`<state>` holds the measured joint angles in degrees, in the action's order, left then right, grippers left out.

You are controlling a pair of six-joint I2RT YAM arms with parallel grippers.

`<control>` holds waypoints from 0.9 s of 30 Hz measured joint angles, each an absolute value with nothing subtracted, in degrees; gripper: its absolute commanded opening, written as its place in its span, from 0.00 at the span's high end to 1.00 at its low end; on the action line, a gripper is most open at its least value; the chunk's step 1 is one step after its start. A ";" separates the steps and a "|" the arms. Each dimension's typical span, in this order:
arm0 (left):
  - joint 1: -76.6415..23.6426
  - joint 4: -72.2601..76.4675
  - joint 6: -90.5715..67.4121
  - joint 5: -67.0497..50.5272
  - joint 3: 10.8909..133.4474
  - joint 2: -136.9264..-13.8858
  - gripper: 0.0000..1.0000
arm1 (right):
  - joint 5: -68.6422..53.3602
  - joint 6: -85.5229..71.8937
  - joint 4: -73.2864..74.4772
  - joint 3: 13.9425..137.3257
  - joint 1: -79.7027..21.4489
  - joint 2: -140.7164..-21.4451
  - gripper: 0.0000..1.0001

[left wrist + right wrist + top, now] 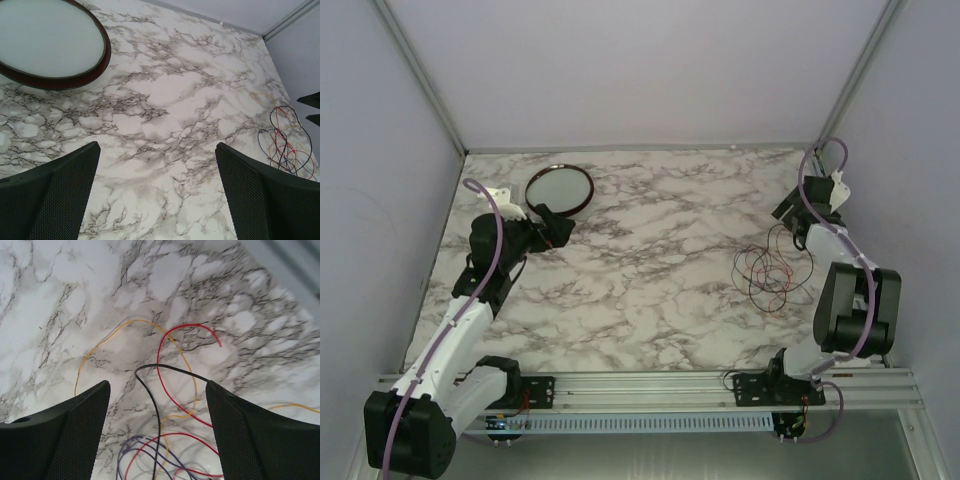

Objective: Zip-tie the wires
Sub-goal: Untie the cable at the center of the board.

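The wires (770, 272) are a loose tangle of thin red, black, yellow and purple strands on the marble table at the right. My right gripper (790, 212) hovers just behind them, open. In the right wrist view the wires (170, 405) lie under and between its open fingers (75, 435), with the gripper (157, 387) holding nothing. My left gripper (560, 228) is open and empty at the far left, beside the dish. In the left wrist view the wires (285, 145) show far off at the right and the gripper (157, 150) is over bare marble.
A round dark-rimmed dish (560, 189) lies at the back left, also in the left wrist view (100, 60). Grey walls close the table on three sides. An aluminium rail (650, 385) runs along the near edge.
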<state>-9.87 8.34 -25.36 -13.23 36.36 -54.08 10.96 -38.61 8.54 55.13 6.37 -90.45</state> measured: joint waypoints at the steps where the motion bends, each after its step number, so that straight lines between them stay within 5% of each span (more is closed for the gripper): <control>1: -9.87 8.34 -25.34 -13.28 36.36 -54.08 0.00 | 11.68 -37.47 9.26 55.16 6.37 -88.95 0.24; 17: -10.48 8.73 -25.41 -14.04 36.36 -54.08 0.00 | 10.09 -30.04 14.68 53.28 6.57 -89.69 0.53; 24: -10.48 8.73 -25.41 -14.04 36.36 -54.06 0.00 | 9.32 -30.68 14.59 52.05 6.57 -92.51 0.96; 27: -10.52 8.73 -25.43 -14.06 36.36 -54.06 0.00 | 9.04 -30.79 14.39 51.86 6.57 -92.44 1.00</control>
<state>-10.52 8.73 -25.43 -14.06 36.36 -54.06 9.04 -30.79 14.39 51.86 6.57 -92.44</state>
